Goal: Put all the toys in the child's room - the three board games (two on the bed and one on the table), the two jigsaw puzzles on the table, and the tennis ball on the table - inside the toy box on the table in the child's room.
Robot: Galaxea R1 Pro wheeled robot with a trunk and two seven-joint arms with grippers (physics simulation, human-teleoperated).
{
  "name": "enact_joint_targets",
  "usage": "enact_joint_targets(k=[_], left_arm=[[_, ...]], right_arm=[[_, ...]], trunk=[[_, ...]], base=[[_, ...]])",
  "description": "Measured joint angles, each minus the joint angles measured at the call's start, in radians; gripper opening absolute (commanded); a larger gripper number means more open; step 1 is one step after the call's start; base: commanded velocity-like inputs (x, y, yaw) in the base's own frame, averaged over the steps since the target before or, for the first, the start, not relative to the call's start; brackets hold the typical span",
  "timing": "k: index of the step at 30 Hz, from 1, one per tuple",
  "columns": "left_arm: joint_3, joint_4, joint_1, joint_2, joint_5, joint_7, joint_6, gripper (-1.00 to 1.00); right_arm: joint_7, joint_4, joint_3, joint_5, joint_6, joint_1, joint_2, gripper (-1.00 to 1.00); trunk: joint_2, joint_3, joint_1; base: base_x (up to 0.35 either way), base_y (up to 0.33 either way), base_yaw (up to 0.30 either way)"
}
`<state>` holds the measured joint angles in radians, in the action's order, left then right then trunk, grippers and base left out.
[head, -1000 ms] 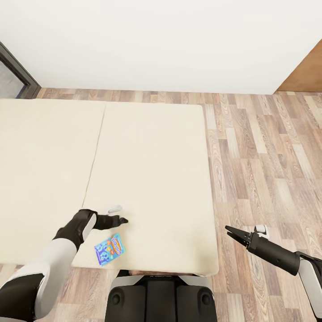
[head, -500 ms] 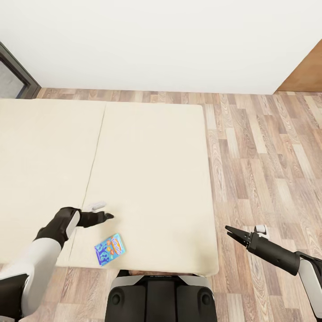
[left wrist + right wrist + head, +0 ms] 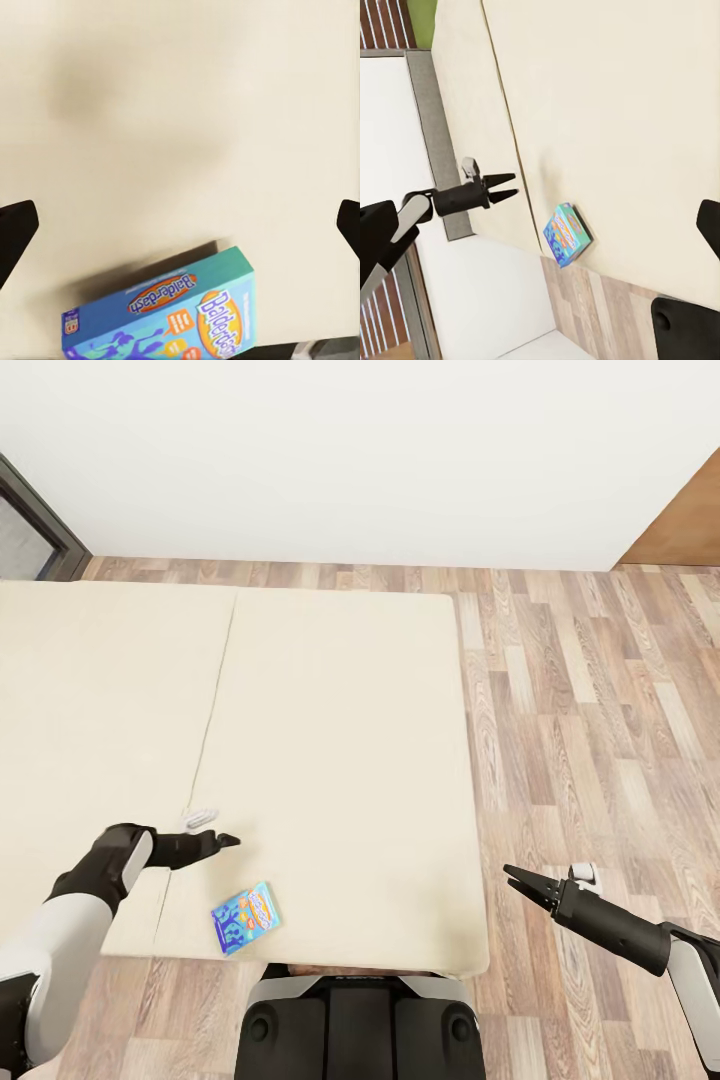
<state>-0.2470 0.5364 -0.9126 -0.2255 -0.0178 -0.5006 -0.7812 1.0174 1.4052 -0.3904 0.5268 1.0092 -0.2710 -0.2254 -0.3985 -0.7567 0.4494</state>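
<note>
A light blue cartoon board game (image 3: 245, 917) lies flat on the beige bed (image 3: 330, 730), close to the mattress's near edge. My left gripper (image 3: 228, 841) hovers open over the bed, a little beyond and to the left of the box, holding nothing. In the left wrist view the box (image 3: 172, 315) sits below the spread fingertips (image 3: 15, 229). My right gripper (image 3: 512, 876) is off the bed's right side above the floor, open and empty. The right wrist view also takes in the game box (image 3: 568, 234) and the left gripper (image 3: 506, 186).
Wood plank floor (image 3: 600, 740) runs along the bed's right side and far end. A white wall (image 3: 350, 450) stands behind. A dark door frame (image 3: 30, 520) is at far left, a brown wooden panel (image 3: 685, 525) at far right. My base (image 3: 360, 1025) abuts the bed's near edge.
My left arm has swung to the left, carrying the open gripper further from the blue board game. The box and the right arm have stayed put.
</note>
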Motion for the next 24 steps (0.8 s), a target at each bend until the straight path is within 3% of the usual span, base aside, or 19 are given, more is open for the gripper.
enact_joint_targets(k=[11, 24], left_arm=[[0.002, 0.001, 0.003, -0.049, 0.001, -0.067, -0.038, 1.00], [0.017, 0.002, 0.010, -0.067, 0.002, -0.109, -0.070, 1.00]], right_arm=[[0.000, 0.000, 0.000, 0.000, -0.002, 0.000, 0.000, 1.00], [0.000, 0.000, 0.000, 0.000, -0.002, 0.000, 0.000, 1.00]], trunk=[[0.000, 0.000, 0.000], [0.000, 0.000, 0.000]], base=[[0.000, 0.000, 0.000], [0.000, 0.000, 0.000]])
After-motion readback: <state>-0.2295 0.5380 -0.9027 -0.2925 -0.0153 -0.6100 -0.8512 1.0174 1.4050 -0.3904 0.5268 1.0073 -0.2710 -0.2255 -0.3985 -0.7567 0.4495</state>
